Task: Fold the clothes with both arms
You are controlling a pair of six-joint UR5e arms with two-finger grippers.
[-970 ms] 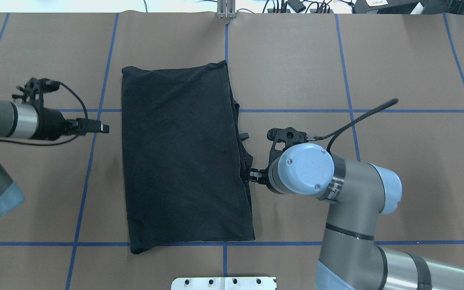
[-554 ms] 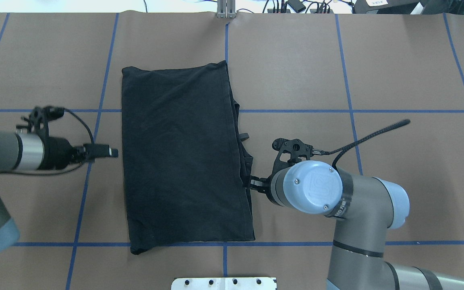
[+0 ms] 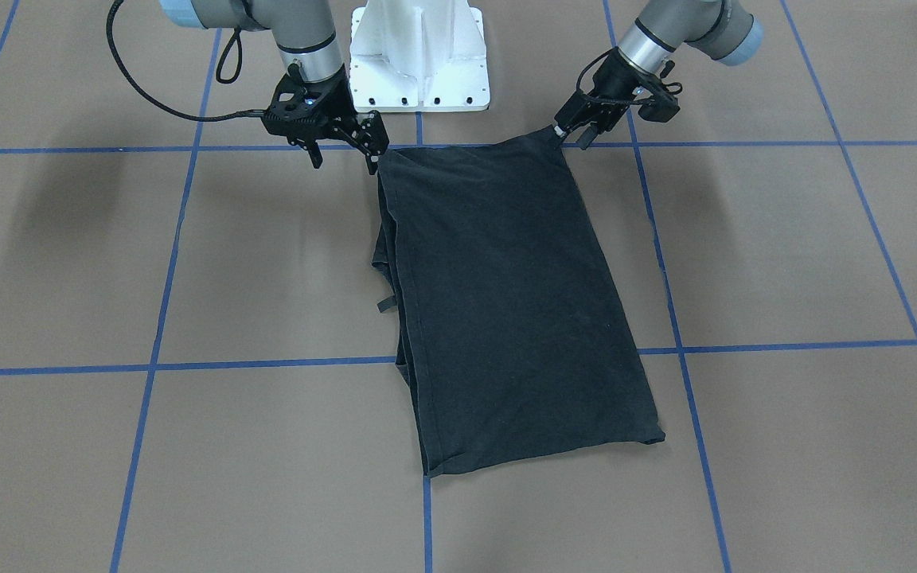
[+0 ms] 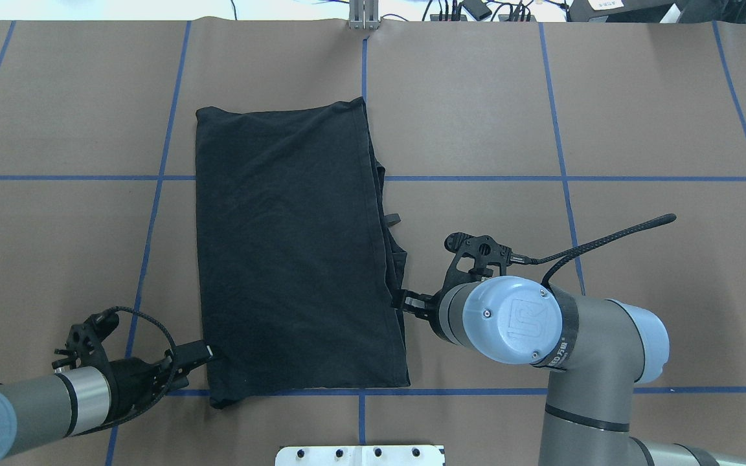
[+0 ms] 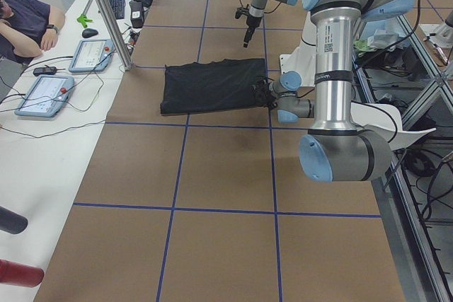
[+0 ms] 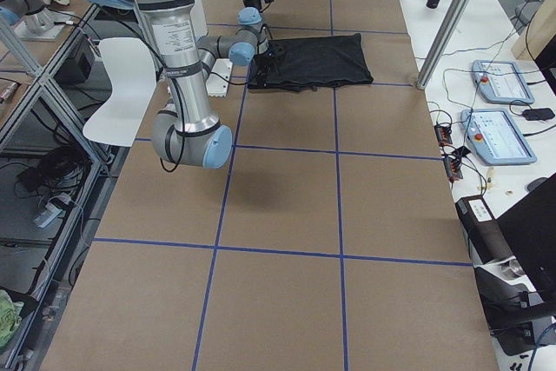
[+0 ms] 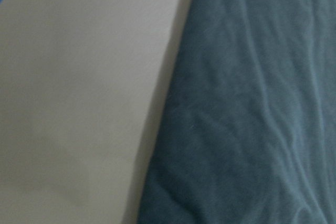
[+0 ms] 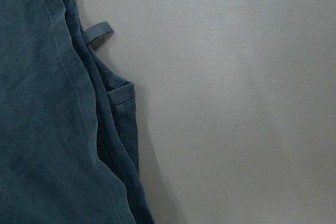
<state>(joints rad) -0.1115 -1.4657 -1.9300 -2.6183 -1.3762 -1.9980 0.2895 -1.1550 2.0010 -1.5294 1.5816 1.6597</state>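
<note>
Black T-shirt (image 4: 295,259), folded, flat on table (image 4: 638,97). At its near corner, left gripper (image 4: 203,353); at its right edge, right gripper (image 4: 405,301). Both are open.

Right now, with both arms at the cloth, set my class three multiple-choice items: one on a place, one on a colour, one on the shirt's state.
1. Where is the left pincer?
A. At the T-shirt's corner nearest the robot, on its left
B. At the T-shirt's far edge
C. Over the white pedestal

2. What colour are the lines on the table?
A. Red
B. Blue
C. White

3. How does the T-shirt lie?
A. Spread out, sleeves wide
B. Folded flat into a long strip
C. Bunched in a heap

Answers: 1 A, since the overhead view shows it by that near corner. 2 B, since the grid is blue. 3 B, since no sleeves stick out and layered edges run along one long side.
</note>
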